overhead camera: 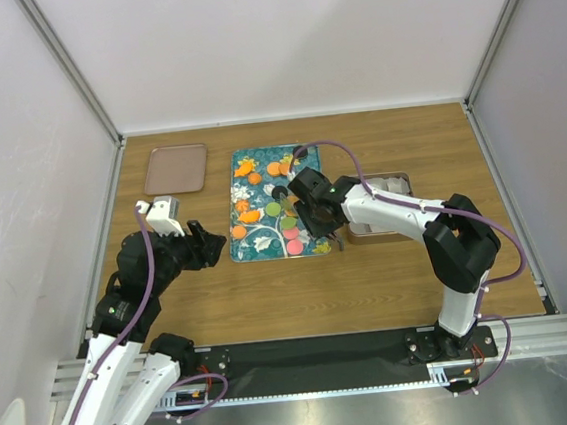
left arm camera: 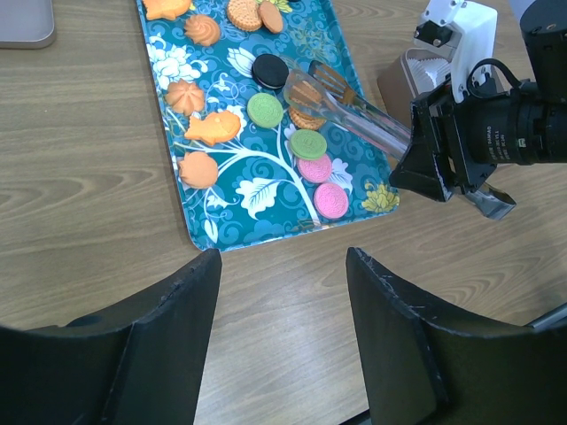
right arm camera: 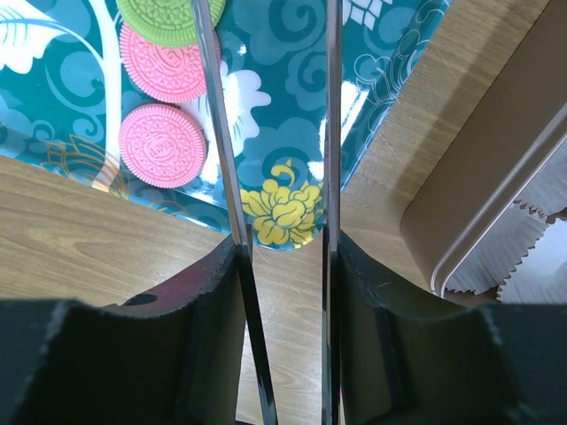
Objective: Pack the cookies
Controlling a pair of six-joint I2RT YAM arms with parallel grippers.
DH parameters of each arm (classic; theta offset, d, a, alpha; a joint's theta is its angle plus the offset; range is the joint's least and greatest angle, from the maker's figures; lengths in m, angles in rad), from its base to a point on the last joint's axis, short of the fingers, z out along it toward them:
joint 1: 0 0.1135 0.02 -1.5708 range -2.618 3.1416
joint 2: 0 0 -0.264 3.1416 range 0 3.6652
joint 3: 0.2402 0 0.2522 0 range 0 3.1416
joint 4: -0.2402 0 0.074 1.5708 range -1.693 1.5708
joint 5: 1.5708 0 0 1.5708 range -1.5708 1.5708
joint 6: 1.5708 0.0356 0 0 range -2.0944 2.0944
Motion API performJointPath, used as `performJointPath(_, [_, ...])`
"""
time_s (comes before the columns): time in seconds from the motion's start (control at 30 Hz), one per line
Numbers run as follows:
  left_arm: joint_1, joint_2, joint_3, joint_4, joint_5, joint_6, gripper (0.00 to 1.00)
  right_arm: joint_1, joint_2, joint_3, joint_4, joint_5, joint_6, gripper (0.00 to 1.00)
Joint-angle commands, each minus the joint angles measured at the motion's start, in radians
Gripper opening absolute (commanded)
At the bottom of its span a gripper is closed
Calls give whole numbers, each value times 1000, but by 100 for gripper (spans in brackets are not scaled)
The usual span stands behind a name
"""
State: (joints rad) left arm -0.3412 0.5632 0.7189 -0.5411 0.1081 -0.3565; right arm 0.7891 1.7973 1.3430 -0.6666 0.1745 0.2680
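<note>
The packing looks barely begun: the cookies (left arm camera: pixel 264 110) lie spread over the teal tray (left arm camera: pixel 257 197) in the middle of the surface (overhead camera: pixel 370 274), and none can be made out in the container (overhead camera: pixel 393 181) at the tray's 3 o'clock, where only a scalloped paper liner shows in the right wrist view, though the arm hides much of it from above. Nearly all the transfer therefore seems left to do. The right arm reaches across from 5 o'clock with its wrist bent down over the tray's right half; the right gripper (right arm camera: pixel 283 252) is clamped on a pair of metal tongs (left arm camera: pixel 354 111), whose two blades run forward between its fingers. In the left wrist view the tong tips sit at a tan cookie just beside the black one, but whether they have actually pinched it cannot be told. Two pink cookies (right arm camera: pixel 164 146) lie at 7 o'clock of the blades. The left arm is folded back at the tray's 8 o'clock, and the left gripper (left arm camera: pixel 282 266) hangs above bare wood with its jaws spread wide, holding nothing.
</note>
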Motion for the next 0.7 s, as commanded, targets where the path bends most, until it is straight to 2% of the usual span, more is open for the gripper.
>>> performJointPath(0.0, [-9, 1, -4, 29, 4, 19, 64, 6, -25, 54, -8, -4, -6, 33])
performJointPath(0.43, [-10, 3, -3, 27, -5, 17, 64, -37, -180, 70, -51, -9, 7, 31])
performJointPath(0.67, [-15, -2, -3, 29, -5, 16, 65, -191, -357, -39, -96, -12, 19, 32])
